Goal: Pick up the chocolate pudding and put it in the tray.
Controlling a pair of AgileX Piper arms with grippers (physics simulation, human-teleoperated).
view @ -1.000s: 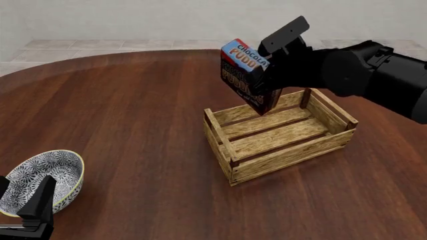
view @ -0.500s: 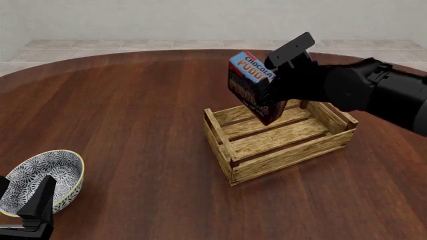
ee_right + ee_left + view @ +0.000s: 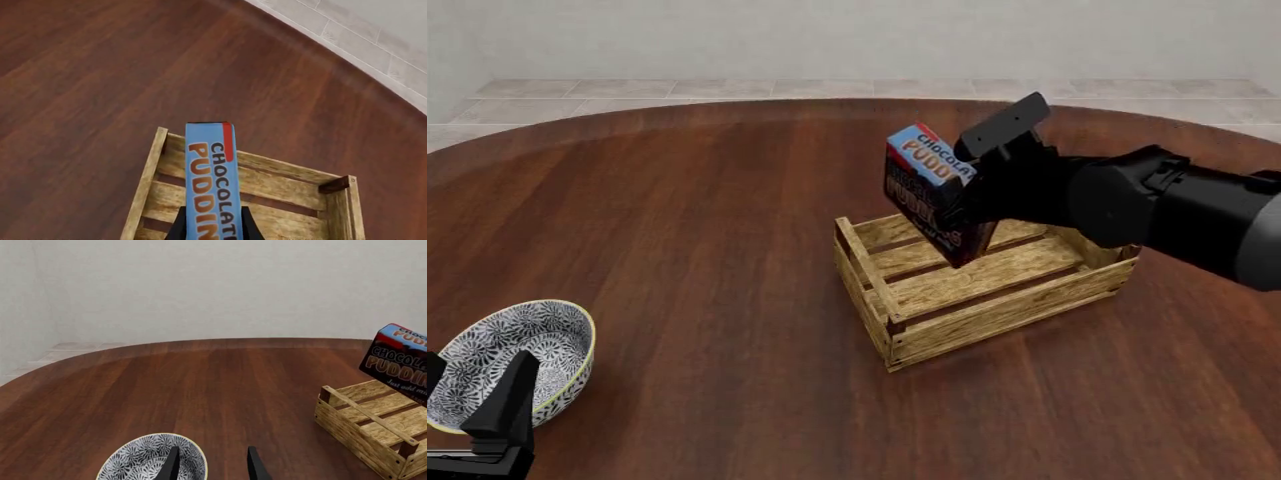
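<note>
The right arm was rendered in matte black, built of bulky rounded segments with a grey sheen at its outer edge. A flat rectangular black plate was mounted above the wrist. The left gripper was seen as slim black blocky fingers.

the chocolate pudding carton reads "chocolate pudding" on its blue top and again on its dark front

The worktop is dark reddish wood, smooth with a soft sheen. The tray is pale, rough-grained slatted wood, matt. The chocolate pudding looks like printed cardboard, smooth. The bowl is glazed, patterned ceramic. The right arm is matt black plastic.
</note>
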